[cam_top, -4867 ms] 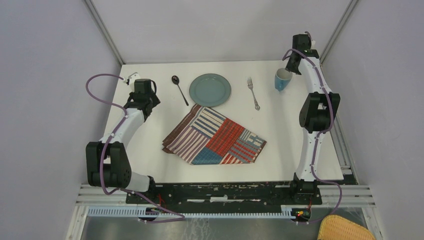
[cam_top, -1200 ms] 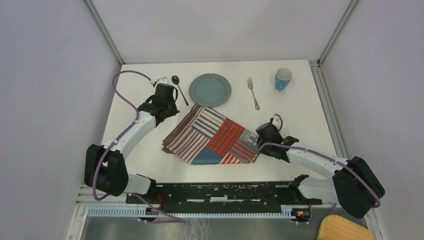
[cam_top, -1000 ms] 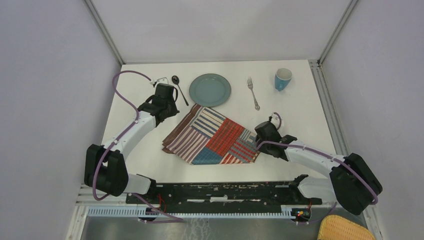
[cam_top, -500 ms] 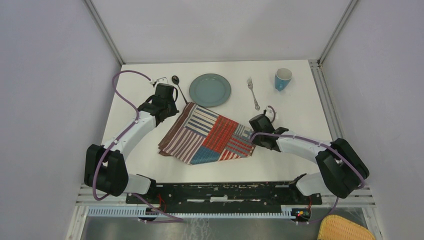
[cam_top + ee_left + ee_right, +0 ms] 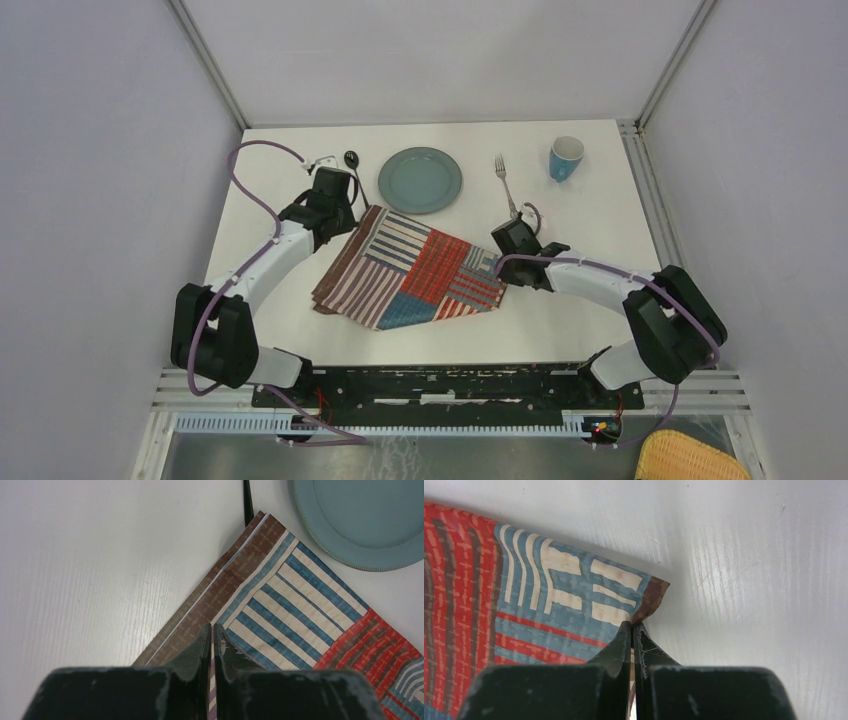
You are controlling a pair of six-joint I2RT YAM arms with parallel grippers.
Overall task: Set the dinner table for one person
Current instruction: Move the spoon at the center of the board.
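- The white surface fills the middle of the top view, with metal rails along its edges and the two arm bases at its near edge
- A striped patchwork placemat lies on the middle of it, turned askew so that its corners point near and far instead of sitting square
- Along the far side, left to right, are a dark spoon, a blue-grey plate, a fork and a blue cup; none of them is on the cloth
- The left fingers are closed, hovering above the brown border at the placemat's far-left edge
- The right fingers are closed on the placemat's right corner, which curls up off the surface at the pinch
- Step in hand, as I judge it: squaring up the placemat with the right arm, before any dish goes on it
- The next move calls for the right arm to move its corner, keeping the cloth low, turning it until one edge runs parallel to the near edge
- The spoon handle just beyond the left fingertips and the fork near the right wrist could be knocked
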